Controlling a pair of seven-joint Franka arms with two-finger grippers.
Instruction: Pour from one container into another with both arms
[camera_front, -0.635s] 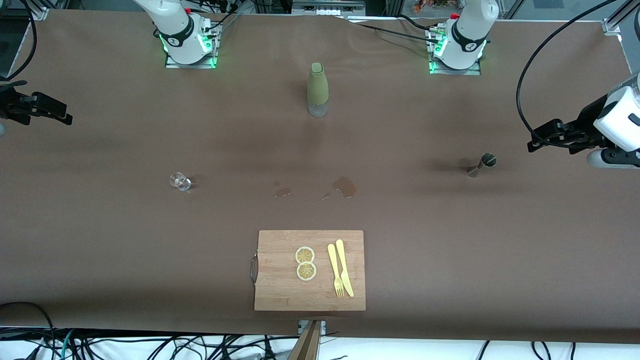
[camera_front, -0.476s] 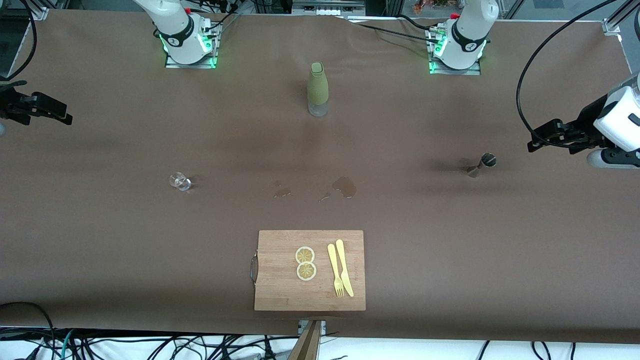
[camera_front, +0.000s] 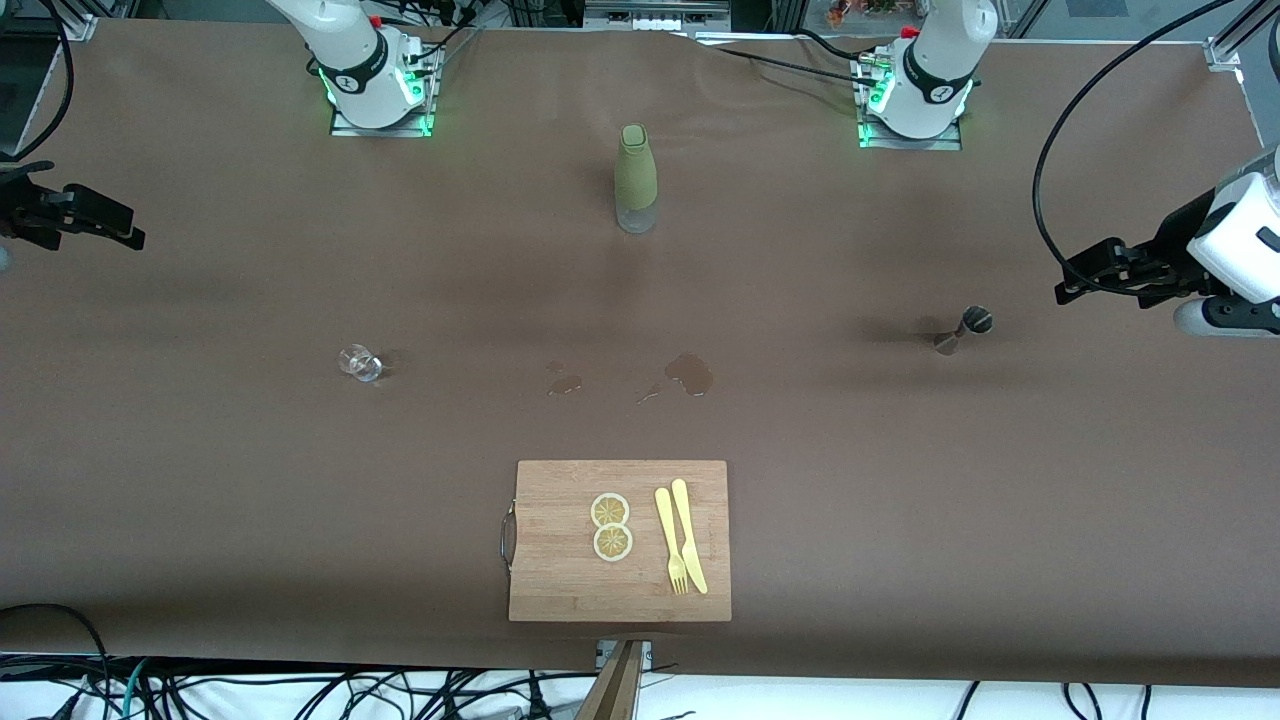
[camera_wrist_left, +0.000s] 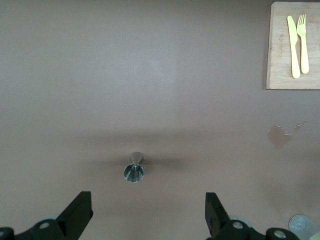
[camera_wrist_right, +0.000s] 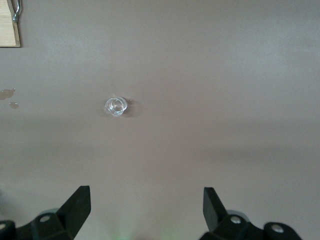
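Metal jigger (camera_front: 965, 328), upright at frame right, is seen just lower-left of the open, empty left gripper (camera_front: 1063, 278); small glass (camera_front: 360, 362) lies lower-right of the open right gripper (camera_front: 137, 238), well apart.

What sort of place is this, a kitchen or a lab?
Most likely a robotics lab staged as a bar counter: two bolted-down arms, loose cables along the table edge, and a jigger, small glass and cutting board set out.

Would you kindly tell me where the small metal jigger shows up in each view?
Front view: metal jigger stands toward the left arm's end of the table.
Left wrist view: jigger, ahead of the open left tool.
Right wrist view: not in it.
Shared landmark: wooden cutting board.
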